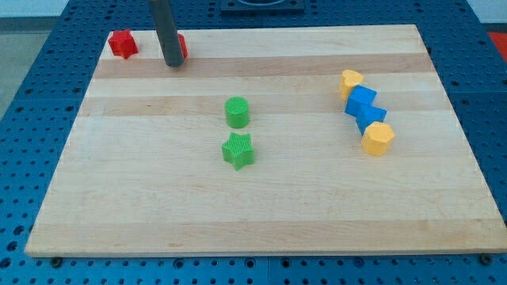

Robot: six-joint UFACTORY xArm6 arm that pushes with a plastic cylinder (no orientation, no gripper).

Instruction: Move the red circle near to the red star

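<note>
A red star (122, 43) lies at the top left corner of the wooden board (158, 190). A red circle (182, 47) sits to its right, mostly hidden behind my rod; only its right edge shows. My tip (173, 64) is down on the board just in front of the red circle, touching or nearly touching it. A gap of bare board about as wide as one block separates the red star from the rod.
A green circle (237, 112) and a green star (238, 150) sit near the board's middle. At the right, a yellow block (351, 81), two blue blocks (362, 101) (371, 116) and another yellow block (378, 138) form a diagonal chain.
</note>
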